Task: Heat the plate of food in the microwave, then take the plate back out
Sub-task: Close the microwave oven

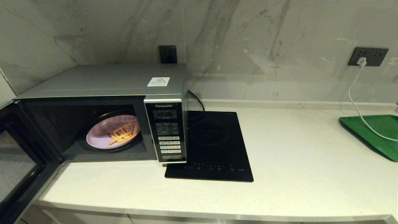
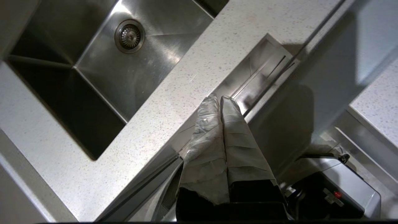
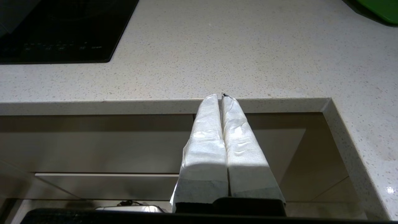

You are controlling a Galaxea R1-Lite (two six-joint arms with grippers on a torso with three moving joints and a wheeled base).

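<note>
The counter (image 1: 279, 174), pale and speckled, fills the near part of the head view and runs back to a marble wall (image 1: 248, 46). On its left stands the microwave (image 1: 102, 84), silver-grey, its door (image 1: 18, 161) swung wide toward the near left. Inside, on the turntable, sits the plate of food (image 1: 112, 132), a pale lilac round plate with a few orange-yellow sticks lying across it. The black button panel (image 1: 168, 133) is on the microwave's right side, and a small white sticker (image 1: 158, 81) sits on its top.

Just beside the microwave on the right lies the flat black induction hob (image 1: 214, 146), its near edge reaching closer than the microwave's front. Far right, a green tray (image 1: 373, 133) rests on the counter with a white cable (image 1: 354, 93) trailing over it from a wall socket (image 1: 368, 56).

Neither arm shows in the head view. The left hand (image 2: 220, 99) hangs low beside the steel sink (image 2: 93, 68), its wrapped fingers pressed together with nothing between them. The right hand (image 3: 219, 96) sits below the counter's near edge, in front of the cabinet (image 3: 93, 143), its white-wrapped fingers likewise closed and holding nothing.
</note>
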